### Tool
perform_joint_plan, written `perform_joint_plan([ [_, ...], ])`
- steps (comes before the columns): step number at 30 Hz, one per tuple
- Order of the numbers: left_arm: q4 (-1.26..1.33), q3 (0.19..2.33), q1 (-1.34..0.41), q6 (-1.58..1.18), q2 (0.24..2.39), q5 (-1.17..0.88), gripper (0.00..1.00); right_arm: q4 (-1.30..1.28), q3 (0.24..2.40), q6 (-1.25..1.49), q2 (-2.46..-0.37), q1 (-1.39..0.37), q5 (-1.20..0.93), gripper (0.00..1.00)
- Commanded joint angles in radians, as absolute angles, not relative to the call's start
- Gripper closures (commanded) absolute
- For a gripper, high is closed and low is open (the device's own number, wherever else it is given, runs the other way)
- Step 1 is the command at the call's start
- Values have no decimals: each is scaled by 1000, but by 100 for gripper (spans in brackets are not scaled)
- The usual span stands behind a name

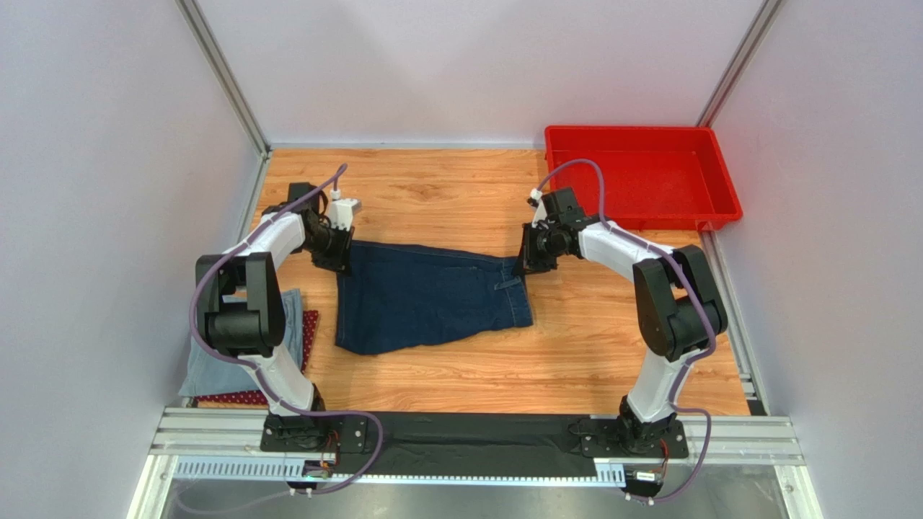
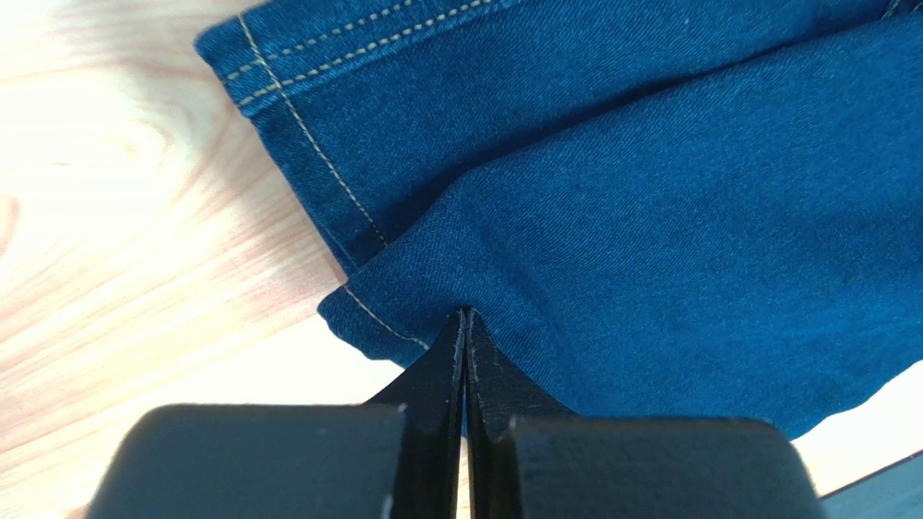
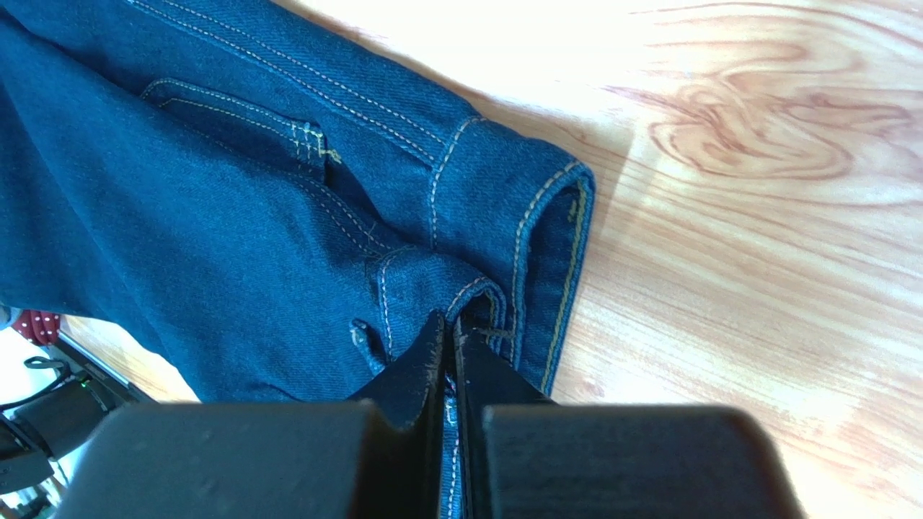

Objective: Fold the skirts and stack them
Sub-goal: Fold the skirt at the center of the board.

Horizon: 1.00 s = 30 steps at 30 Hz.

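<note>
- The bench (image 1: 455,200) is warm orange wood grain, shut in by plain pale walls on three sides, with a metal rail (image 1: 477,438) along its near edge
- The navy denim skirt (image 1: 428,297) lies flat at the middle of the bench, doubled over on itself, with its waistband end to the right
- Left tool (image 1: 338,254): its fingers are pressed together, clamped on the navy skirt's far-left corner beside the stitched hem
- Right tool (image 1: 531,257): its fingers are likewise together, pinching the navy skirt's far-right corner at the folded waistband
- Near-left of the navy skirt, the light blue-grey skirt (image 1: 222,362) lies on top of the dark red dotted skirt (image 1: 311,328); both are partly hidden by the left arm, and whether the red one touches the navy skirt cannot be told
- The red tray (image 1: 639,173) sits well apart, far-right of the navy skirt, in the back corner
- Bare wood shows beyond the navy skirt's far edge, to its right, and between its near edge and the rail
</note>
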State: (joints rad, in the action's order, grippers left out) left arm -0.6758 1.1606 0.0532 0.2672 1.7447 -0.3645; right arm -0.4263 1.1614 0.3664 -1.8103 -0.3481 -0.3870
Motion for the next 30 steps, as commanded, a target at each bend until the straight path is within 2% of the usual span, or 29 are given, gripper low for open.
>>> perform_joint_plan([
  [1,-631,1187,58,278,1672,-364,100,-396,1157,367,-1729,-331,-350,100],
  [3,-630,1184,60,275,1658,-298,99,-446,1186,341,-1720,-331,-301,88],
  [4,-630,1184,63,270,1658,-272,80,-466,1196,327,-1720,-331,-287,81],
  [5,-624,1180,69,264,1666,-253,68,-485,1218,309,-1718,-331,-272,70],
  [7,-618,1184,87,244,1696,-213,53,-517,1238,287,-1714,-333,-214,66],
  [10,-618,1184,101,233,1723,-193,51,-537,1302,256,-1715,-357,-152,66],
  [16,-643,1163,112,242,1752,-285,51,-532,1483,233,-1819,-442,-169,67],
  [18,-646,1144,112,239,1755,-354,54,-522,1528,270,-1890,-459,-224,69],
  [21,-653,1138,110,242,1772,-350,67,-459,1581,337,-1976,-483,-323,73],
  [30,-653,1160,112,241,1799,-379,80,-391,1736,508,-2193,-560,-413,80],
])
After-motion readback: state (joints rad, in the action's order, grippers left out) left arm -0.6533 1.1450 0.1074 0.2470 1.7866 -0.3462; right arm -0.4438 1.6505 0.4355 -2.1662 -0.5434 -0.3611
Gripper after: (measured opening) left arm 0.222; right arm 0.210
